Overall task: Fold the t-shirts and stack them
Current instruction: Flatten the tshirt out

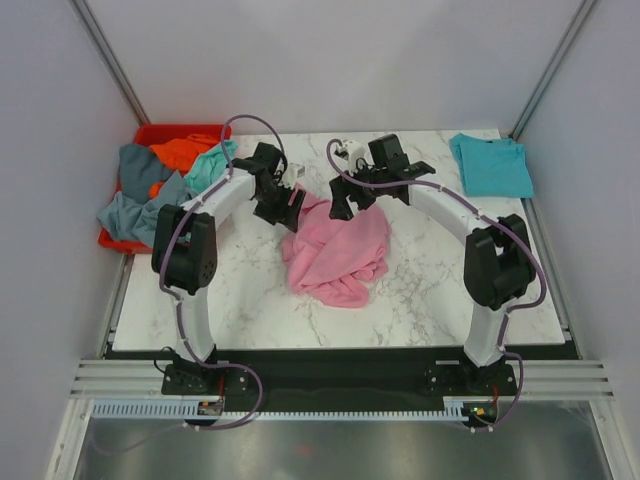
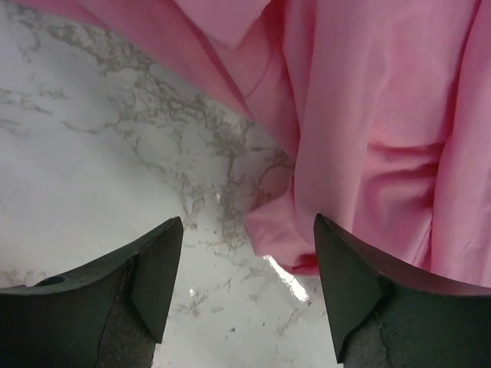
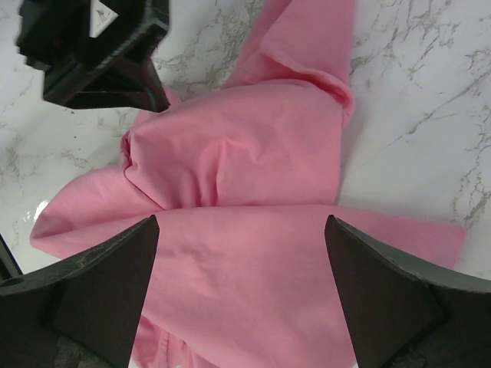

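Left and right jaws released above crumpled pink t-shirt [image 1: 335, 255], unfolded; teal t-shirt [image 1: 490, 165] seemingly done; other t-shirts [image 1: 140, 195] heaped at red bin [image 1: 172, 130].

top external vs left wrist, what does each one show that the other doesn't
Only top external: the red bin holding crumpled shirts at the far left, the teal shirt lying flat at the far right, and the right hand. Only left wrist: a close look at a rolled cloth edge between the tips of the open left hand. Both: the pink shirt and the marble table.
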Tool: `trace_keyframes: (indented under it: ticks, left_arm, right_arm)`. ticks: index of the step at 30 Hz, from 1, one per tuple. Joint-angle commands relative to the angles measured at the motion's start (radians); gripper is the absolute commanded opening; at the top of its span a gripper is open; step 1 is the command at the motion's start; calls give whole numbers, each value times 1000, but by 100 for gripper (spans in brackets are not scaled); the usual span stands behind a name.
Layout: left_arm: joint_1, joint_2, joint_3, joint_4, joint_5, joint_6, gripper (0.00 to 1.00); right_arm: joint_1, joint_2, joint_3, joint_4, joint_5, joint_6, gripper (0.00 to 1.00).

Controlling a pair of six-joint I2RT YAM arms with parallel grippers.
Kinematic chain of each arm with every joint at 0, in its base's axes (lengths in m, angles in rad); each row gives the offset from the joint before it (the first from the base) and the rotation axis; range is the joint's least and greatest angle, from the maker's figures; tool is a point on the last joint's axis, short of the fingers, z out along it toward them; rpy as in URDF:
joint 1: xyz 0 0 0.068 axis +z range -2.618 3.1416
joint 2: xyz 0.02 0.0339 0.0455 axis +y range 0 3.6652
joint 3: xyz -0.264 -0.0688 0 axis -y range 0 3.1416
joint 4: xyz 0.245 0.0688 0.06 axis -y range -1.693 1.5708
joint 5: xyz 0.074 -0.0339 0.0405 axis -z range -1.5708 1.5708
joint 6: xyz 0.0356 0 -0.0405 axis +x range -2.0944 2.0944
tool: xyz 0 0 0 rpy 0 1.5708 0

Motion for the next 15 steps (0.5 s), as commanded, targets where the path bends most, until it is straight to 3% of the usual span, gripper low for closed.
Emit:
trace_keyframes:
  ticks: [1,8,15]
  left_arm:
    - [-3,89,98,-28,123,-9,76]
    - [-10,187,185,-75,275,-6,68]
    - [-59,195,208,-118,443,9,63]
  right_arm:
    - [-2,-43,48,7,25,-34,98]
    - [-12,-168,17,-2,193,-99,98]
    - [-71,-224,-23,-13,231,-102,98]
